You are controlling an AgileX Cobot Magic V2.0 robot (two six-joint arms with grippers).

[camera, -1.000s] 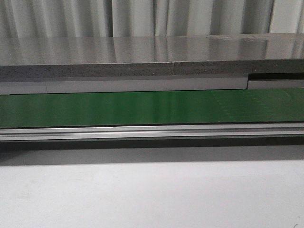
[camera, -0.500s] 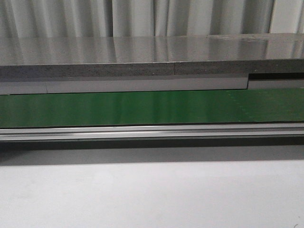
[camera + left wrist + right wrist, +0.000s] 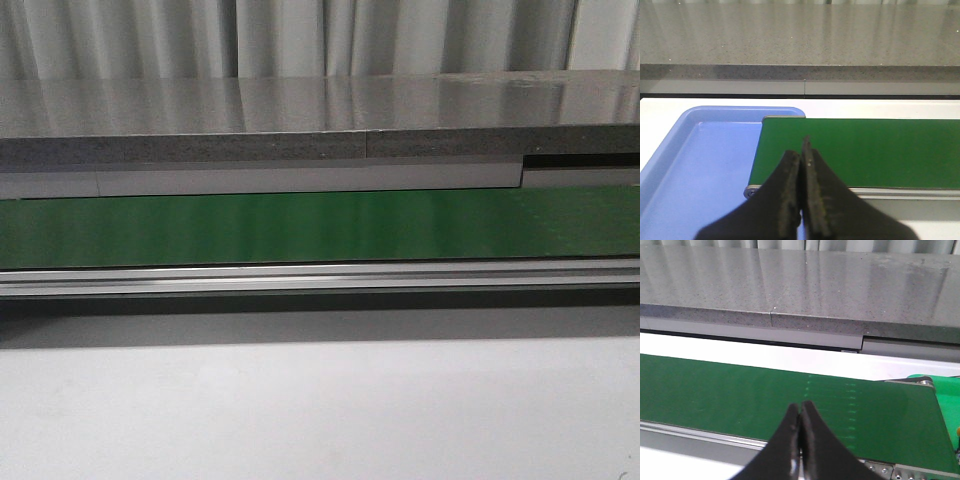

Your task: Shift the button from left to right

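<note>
- button: not visible in any view, so its position relative to either gripper cannot be told.
- left gripper (image 3: pixel 801 162): fingers pressed together, empty, over green belt (image 3: pixel 865 150) end beside blue tray (image 3: pixel 700 165).
- right gripper (image 3: pixel 800 412): fingers pressed together, empty, over the belt.

White table (image 3: pixel 320 410); green belt (image 3: pixel 320 227).

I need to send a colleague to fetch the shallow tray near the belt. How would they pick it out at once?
Find the long green belt that runs below the grey stone counter. At the belt's end seen in the left wrist view, its roller corner overhangs a blue tray. It is the only light blue thing there, shallow, with a raised rim and rounded corners.
</note>
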